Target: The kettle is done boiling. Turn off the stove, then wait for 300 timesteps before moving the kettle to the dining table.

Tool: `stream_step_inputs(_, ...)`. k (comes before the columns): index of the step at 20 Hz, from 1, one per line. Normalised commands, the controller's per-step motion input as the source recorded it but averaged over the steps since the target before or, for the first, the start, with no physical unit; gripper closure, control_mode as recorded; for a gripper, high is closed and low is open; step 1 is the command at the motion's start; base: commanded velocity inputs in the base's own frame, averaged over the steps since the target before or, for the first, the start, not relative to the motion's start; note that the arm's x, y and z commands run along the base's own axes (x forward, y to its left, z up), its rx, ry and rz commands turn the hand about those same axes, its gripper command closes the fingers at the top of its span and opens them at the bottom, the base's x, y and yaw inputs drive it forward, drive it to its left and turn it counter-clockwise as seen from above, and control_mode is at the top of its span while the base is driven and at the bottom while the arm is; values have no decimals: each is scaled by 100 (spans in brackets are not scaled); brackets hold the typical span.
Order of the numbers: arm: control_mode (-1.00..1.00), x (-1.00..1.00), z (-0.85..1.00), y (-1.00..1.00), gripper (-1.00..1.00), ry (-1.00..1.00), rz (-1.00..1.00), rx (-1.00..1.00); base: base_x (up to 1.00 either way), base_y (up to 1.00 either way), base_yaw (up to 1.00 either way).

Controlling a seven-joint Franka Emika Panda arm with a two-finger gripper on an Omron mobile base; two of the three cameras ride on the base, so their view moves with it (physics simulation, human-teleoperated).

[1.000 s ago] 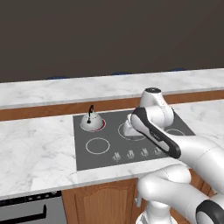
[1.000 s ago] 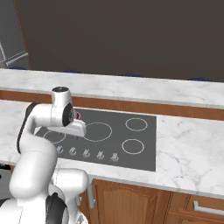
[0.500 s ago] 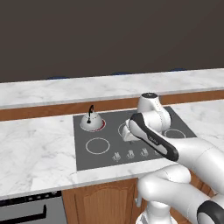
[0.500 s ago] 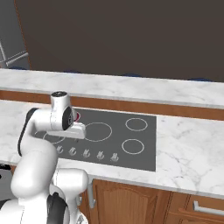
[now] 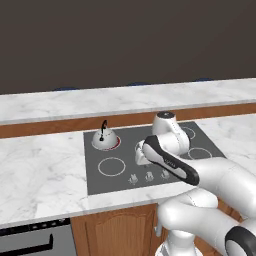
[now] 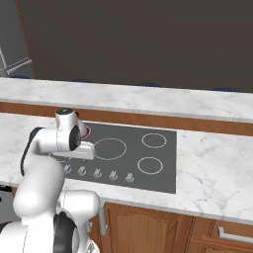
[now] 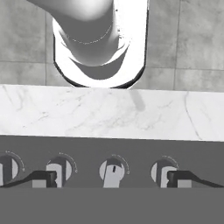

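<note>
the gripper (image 7: 112, 179), jaws wide, hangs over the stove (image 5: 125, 175) knob row, straddling one knob (image 7: 113, 171); the kettle (image 5: 104, 138) sits on its red-lit burner. choosing the wrong knob would leave it boiling.

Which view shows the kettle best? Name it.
The left base view: the kettle sits whole on the stove's back-left burner, handle and all. In the right base view the arm hides it. The hand view looks at the knobs instead.

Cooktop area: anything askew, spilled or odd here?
Nothing stands out. The small silver-grey kettle sits upright on its red-glowing burner on the dark grey cooktop; no spills. The open tool hovers over the grey knob row.
</note>
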Motion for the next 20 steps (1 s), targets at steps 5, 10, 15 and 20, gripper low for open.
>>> stream_step_inputs(5, -100, 21, -17, 0, -100, 0, 0, 0, 0, 0, 0)
stream_step_inputs(10, -100, 18, -20, 0, -100, 0, 0, 0, 0, 0, 0)
stream_step_inputs(15, -100, 13, -23, 1, -100, 0, 0, 0, 0, 0, 0)
stream_step_inputs(20, -100, 5, -24, 4, -100, 0, 0, 0, 0, 0, 0)
